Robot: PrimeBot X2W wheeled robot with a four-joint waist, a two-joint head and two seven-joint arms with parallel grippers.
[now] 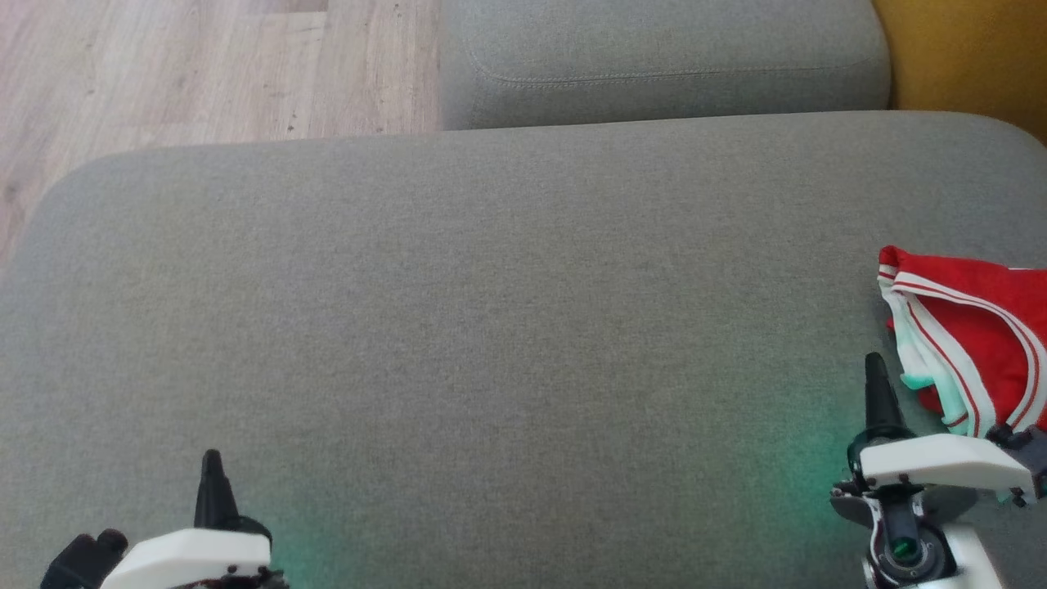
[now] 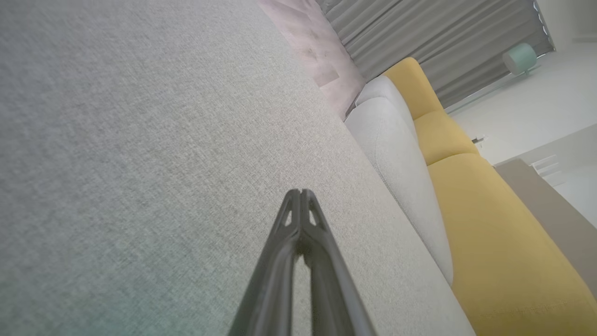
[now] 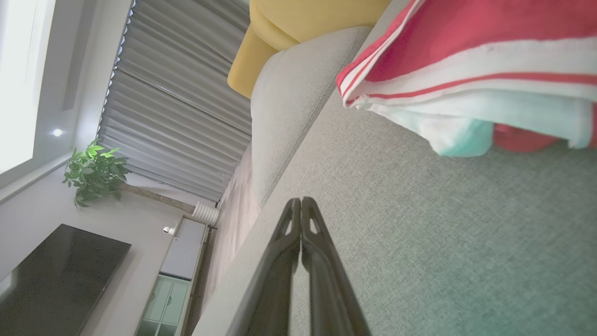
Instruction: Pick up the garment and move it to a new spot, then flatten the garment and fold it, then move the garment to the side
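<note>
The left jaws and right jaws are both pressed together above the grey cushion (image 1: 491, 311), the bunched red-and-white garment (image 1: 973, 335) lying just right of the right jaws

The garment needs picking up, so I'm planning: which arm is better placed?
Probably the right. The right gripper, shut, sits beside the garment at the right of the cushion; the left gripper, also shut, is far across it.
</note>
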